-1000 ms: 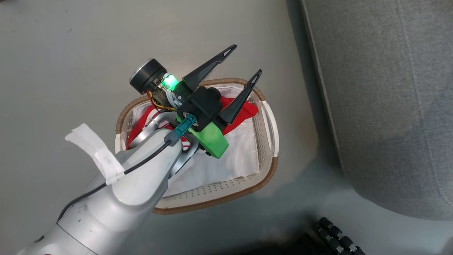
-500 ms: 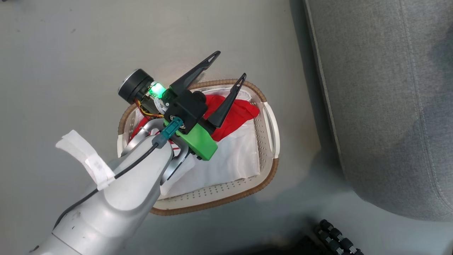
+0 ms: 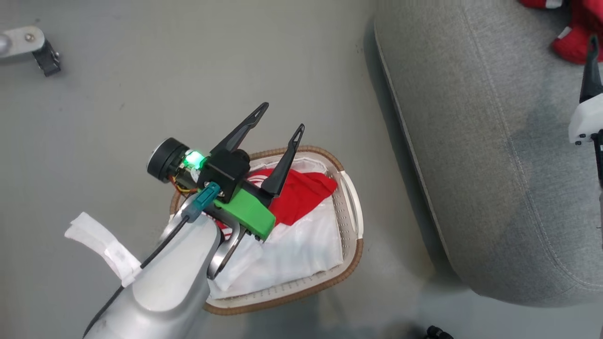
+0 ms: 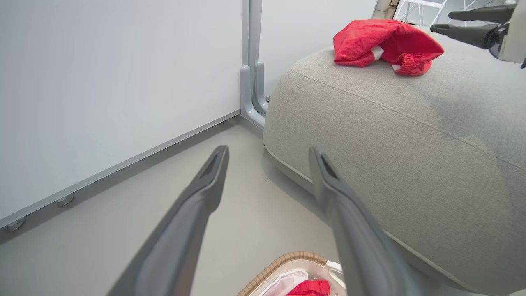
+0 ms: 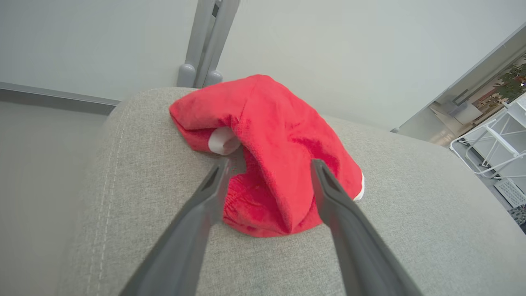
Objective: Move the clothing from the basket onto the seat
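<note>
My left gripper [image 3: 281, 117] hangs open above the far end of the white basket [image 3: 351, 245] with its brown rim, holding nothing. In the basket a red garment [image 3: 301, 193] with white stripes lies on a white lining sheet [image 3: 292, 254]; my arm hides its left part. In the left wrist view the left gripper [image 4: 269, 151] points past the basket rim [image 4: 283, 261] toward the grey seat [image 4: 411, 135]. Red shorts [image 5: 279, 135] with white edging lie bunched on the seat [image 5: 411, 213]. My right gripper [image 5: 270, 164] stands open just in front of the shorts.
The grey seat [image 3: 471, 141] lies right of the basket, across a strip of bare floor. A metal foot [image 3: 28, 42] lies on the floor at the far left. A grey post [image 4: 252, 74] stands against the white wall behind the seat.
The head camera has moved, bringing the shorts and right gripper into the picture. My left gripper, still open, has drifted left relative to the basket.
</note>
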Available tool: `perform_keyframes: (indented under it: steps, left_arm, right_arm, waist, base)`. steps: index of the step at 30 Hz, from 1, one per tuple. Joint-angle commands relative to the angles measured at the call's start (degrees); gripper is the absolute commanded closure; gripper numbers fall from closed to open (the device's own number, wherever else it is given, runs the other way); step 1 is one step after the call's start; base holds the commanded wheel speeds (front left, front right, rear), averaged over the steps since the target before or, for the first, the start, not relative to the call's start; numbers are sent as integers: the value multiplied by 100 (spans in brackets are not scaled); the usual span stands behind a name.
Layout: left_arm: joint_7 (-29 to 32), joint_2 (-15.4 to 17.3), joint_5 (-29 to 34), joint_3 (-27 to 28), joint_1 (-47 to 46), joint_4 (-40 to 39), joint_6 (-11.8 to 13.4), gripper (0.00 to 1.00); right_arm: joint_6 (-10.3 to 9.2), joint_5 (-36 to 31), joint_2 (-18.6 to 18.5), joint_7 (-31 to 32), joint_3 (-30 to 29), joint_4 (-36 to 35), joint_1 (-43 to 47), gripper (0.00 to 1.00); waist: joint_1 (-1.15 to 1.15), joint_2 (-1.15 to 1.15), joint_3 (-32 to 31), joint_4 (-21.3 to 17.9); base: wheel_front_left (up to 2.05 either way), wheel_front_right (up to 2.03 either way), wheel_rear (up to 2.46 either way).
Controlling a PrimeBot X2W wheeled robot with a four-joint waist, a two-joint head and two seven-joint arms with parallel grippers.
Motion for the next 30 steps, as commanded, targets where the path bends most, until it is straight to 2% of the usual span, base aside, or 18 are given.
perform_keyframes:
  steps: [1,8,13,22,30]
  left_arm:
    - [2,-38,-57,101,187,-26,31,0]
    - [2,-190,-65,735,855,-139,93,0]
    - [2,-275,-33,1199,1347,-153,94,0]
    - [2,-485,76,2226,2256,-338,220,0]
    - [2,-674,271,2944,3078,-443,137,0]
  right_arm:
    - [-8,64,-60,-12,85,-82,86,0]
    - [-8,408,67,-12,573,-349,183,0]
    - [-8,674,372,-12,804,-585,476,0]
    - [-8,1101,993,-12,1210,-1137,1579,0]
    - [-8,1236,1315,-13,1475,-1906,2742,0]
  waist:
    - [0,68,-649,106]
    - [0,68,-1424,412]
    - [0,68,-1831,618]
    - [0,68,-2334,919]
    - [0,68,-2680,1050]
  base:
    - [0,0,0]
    - [0,0,0]
    - [0,0,0]
    - [0,0,0]
    - [0,0,0]
